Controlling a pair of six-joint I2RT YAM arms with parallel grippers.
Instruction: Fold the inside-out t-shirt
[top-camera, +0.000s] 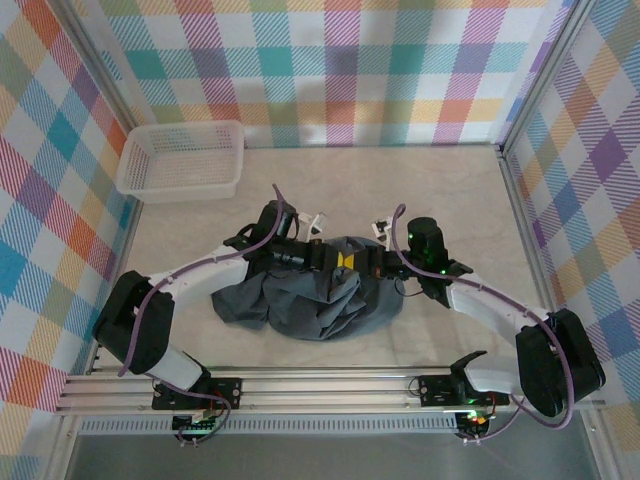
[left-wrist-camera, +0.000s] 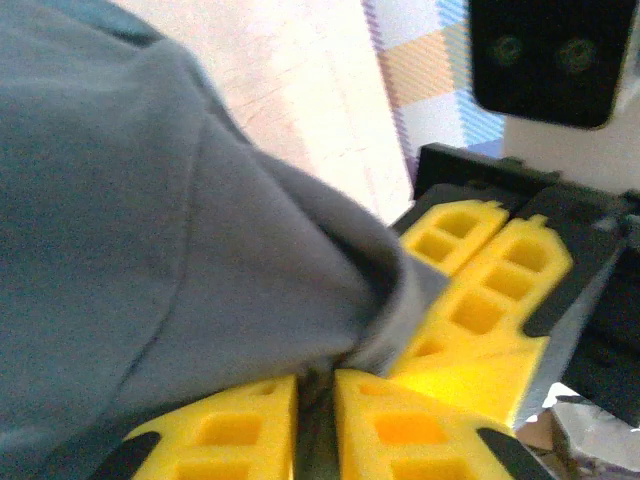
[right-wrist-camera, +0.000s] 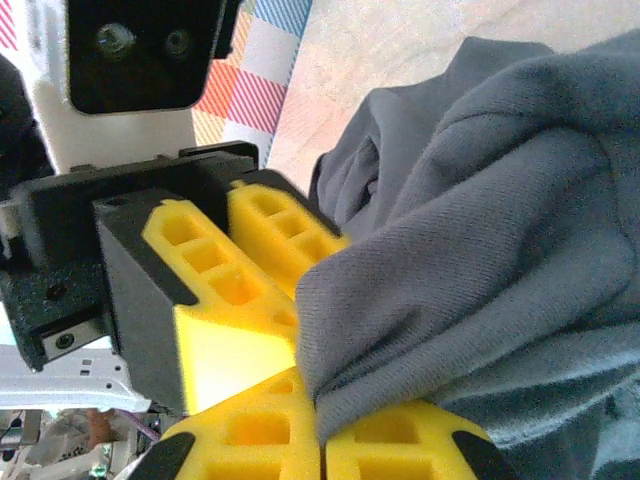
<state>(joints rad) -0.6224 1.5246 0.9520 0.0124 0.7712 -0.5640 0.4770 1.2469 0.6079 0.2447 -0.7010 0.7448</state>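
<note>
From above, the shirt (top-camera: 300, 295) lies bunched in a heap on the bench (top-camera: 420, 190), near the arm bases, with the basket (top-camera: 185, 160) well apart at the far left. The left gripper (top-camera: 335, 260) and right gripper (top-camera: 357, 262) meet tip to tip over the heap's far edge.

At the left wrist, the left gripper (left-wrist-camera: 316, 385) is closed narrow on a fold of grey cloth that runs down between its tips. The right gripper's yellow fingers (left-wrist-camera: 480, 290) sit just beside it.

At the right wrist, the right gripper (right-wrist-camera: 320, 425) is likewise closed narrow, a rolled edge of cloth apparently pinched at its very tips. The left gripper's fingers (right-wrist-camera: 240, 270) sit just beside that edge.

Both pinches look shallow and sit on almost the same spot. If the arms draw apart, a fold could slip free. Either bite may also take several layers, so the heap would drag rather than spread. Tips this close could knock together.
</note>
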